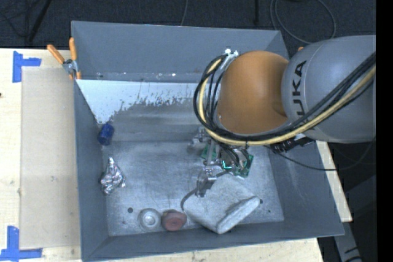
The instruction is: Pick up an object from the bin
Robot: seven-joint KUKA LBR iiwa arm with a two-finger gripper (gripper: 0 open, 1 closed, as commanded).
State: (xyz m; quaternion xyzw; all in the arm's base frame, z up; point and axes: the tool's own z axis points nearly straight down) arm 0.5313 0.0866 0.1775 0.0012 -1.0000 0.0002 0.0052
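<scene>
My gripper (206, 181) hangs below the arm's orange cover, low over the bin's front right part. Its tip is at the upper left edge of a grey-white folded cloth (224, 210), which lies flat against the front wall. A thin dark curved wire (186, 197) runs from the gripper's tip down to the left of the cloth. Just left of the cloth, a reddish-brown disc (174, 221) and a clear round lid (148, 218) lie side by side on the bin floor.
A crumpled ball of foil (112, 176) lies at the left of the floor. A small blue thing (105, 133) rests higher up against the left wall. The arm and its cables cover the bin's right side.
</scene>
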